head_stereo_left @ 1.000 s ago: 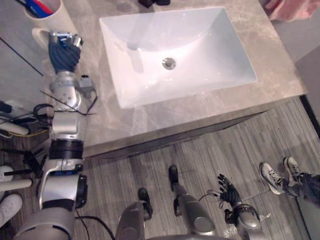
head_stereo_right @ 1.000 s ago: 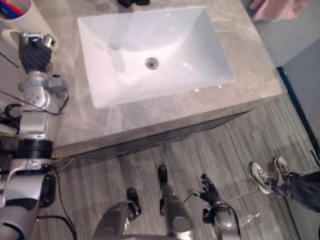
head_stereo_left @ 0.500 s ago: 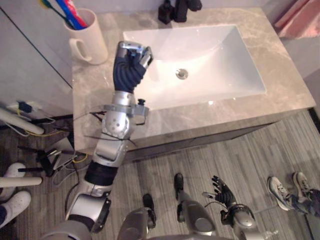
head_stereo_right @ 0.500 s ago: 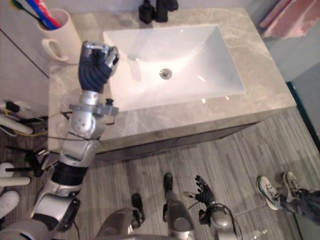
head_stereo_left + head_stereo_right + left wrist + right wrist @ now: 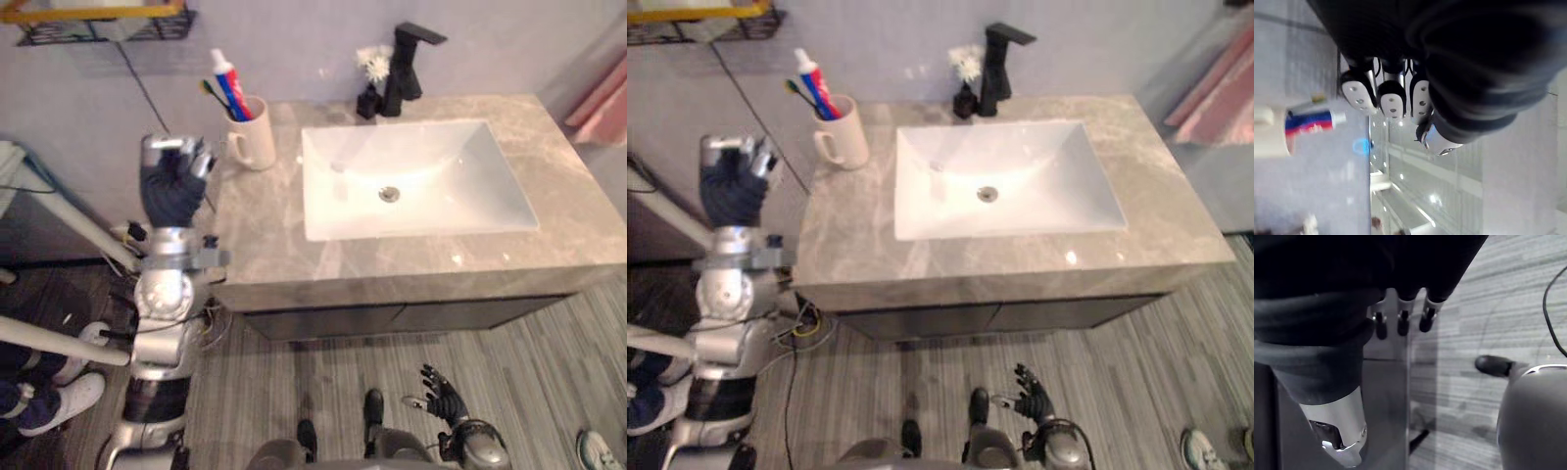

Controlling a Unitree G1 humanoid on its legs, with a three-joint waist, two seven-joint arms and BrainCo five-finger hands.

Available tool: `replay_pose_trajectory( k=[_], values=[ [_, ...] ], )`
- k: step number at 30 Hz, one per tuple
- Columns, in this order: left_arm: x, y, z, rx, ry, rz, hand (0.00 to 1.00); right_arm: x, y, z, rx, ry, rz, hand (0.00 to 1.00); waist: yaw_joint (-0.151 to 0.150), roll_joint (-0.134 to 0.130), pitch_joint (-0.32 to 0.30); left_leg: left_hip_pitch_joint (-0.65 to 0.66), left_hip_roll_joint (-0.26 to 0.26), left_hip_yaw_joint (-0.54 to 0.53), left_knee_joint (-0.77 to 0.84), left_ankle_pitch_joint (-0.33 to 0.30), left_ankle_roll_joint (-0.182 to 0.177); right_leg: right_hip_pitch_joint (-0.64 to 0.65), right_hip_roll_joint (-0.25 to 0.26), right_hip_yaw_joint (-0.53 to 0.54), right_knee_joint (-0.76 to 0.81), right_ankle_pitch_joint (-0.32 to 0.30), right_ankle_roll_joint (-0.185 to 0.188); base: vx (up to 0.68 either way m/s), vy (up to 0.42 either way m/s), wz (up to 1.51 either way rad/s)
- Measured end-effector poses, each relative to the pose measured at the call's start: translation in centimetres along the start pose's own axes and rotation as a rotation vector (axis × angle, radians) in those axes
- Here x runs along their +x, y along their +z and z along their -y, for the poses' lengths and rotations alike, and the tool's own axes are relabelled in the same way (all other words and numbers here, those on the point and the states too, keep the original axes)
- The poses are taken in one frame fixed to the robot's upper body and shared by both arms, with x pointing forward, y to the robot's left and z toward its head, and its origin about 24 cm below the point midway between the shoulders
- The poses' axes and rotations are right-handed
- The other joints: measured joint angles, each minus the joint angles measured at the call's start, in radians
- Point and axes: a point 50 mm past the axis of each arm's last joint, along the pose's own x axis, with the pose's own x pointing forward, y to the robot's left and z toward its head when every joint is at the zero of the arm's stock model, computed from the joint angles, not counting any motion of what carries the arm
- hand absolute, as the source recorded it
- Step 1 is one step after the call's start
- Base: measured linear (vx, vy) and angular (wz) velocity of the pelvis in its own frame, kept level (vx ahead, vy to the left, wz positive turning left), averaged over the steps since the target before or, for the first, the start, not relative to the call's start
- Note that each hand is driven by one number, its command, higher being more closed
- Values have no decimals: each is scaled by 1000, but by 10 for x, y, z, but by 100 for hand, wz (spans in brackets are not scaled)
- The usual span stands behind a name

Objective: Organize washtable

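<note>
Grey-veined marble forms the top of the bench (image 5: 265,245), which stands against a pale wall with a dark cabinet front below it. At its back left corner stands a cream mug (image 5: 257,147), upright, its handle turned toward the bench's left edge. A toothpaste tube (image 5: 227,80) with a white cap and blue and red stripes stands in it, with toothbrushes (image 5: 212,91) leaning out on the left side. A white rectangular sink (image 5: 441,186) is set into the middle of the bench, near the mug but not touching it, with a metal drain (image 5: 390,194) in its floor. Behind the sink's back rim stands a black faucet (image 5: 404,69), its spout reaching over the basin. Just left of it is a small dark vase (image 5: 368,101) holding a white flower (image 5: 372,67).

The left hand (image 5: 171,181) is raised off the bench's left edge, near the mug and apart from it. Its fingers (image 5: 1357,90) are curled in toward the thumb and hold nothing; past them its wrist view shows the striped tube. The right hand (image 5: 443,397) hangs low over the grey plank floor (image 5: 549,352) in front of the bench, fingers (image 5: 1402,320) loosely spread and empty.

A wire shelf (image 5: 98,22) hangs on the wall at upper left, and pink cloth (image 5: 598,98) shows at the right edge. A person's white shoe (image 5: 59,397) rests on the floor at lower left.
</note>
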Motion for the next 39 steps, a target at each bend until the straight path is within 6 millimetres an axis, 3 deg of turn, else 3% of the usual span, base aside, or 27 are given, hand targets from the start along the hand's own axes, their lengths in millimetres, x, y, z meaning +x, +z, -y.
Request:
replay_pose_trajectory(
  k=[3,8,9,13,16,18,24,26,32,39],
  values=[
    [-43,-19,-29,26,135,-165,100,-3,-7,-7,36,3,-21,0,34,-8,-33,17,1,-27,-23,15,-3,20,-1,-32,0,-8,-2,-2,-22,30],
    [-99,-44,-51,57,255,-404,100,0,-11,-20,67,17,-42,0,83,-11,-63,35,1,-65,-45,25,-15,58,-2,-75,-1,-19,3,-43,-16,27],
    [-117,-53,-53,55,288,-481,0,0,-11,-21,69,18,-46,0,87,-8,-69,44,2,-69,-49,26,-16,67,-2,-80,-1,-23,3,-28,1,11],
    [-172,-86,-48,19,364,-752,0,1,-10,-21,61,16,-46,0,87,0,-87,56,7,-77,-54,30,-22,82,2,-91,-1,-30,1,-7,-3,7],
    [-194,-101,-43,-7,380,-864,0,1,-13,-21,62,7,-60,0,85,0,-96,60,13,-80,-54,30,-24,87,7,-96,-1,-41,7,-1,-10,3],
    [-222,-117,-37,-21,378,-1011,0,1,-14,-21,62,3,-67,0,82,1,-97,67,19,-87,-58,32,-27,94,13,-104,-1,-46,3,15,-22,7],
    [-298,-138,-16,-71,384,-1370,0,0,-26,-22,67,-14,-127,0,84,-4,-101,89,28,-103,-83,39,-38,109,22,-118,-1,-57,-2,20,-10,6],
    [-313,-139,-13,-67,374,-1442,0,0,-30,-23,74,-19,-141,0,83,-5,-100,91,29,-102,-87,39,-38,108,23,-116,-1,-58,-2,0,0,0],
    [-338,-138,-10,-45,331,-1569,0,-6,-35,-19,78,-37,-151,0,79,-13,-96,100,34,-80,-90,38,-38,103,30,-85,0,-57,-4,18,24,-12],
    [-334,-146,-7,-26,230,-1592,0,-9,-42,-3,147,-100,-165,0,76,-15,-90,108,37,-66,-91,38,-39,103,34,-75,0,-59,-1,0,6,-7]
  ],
)
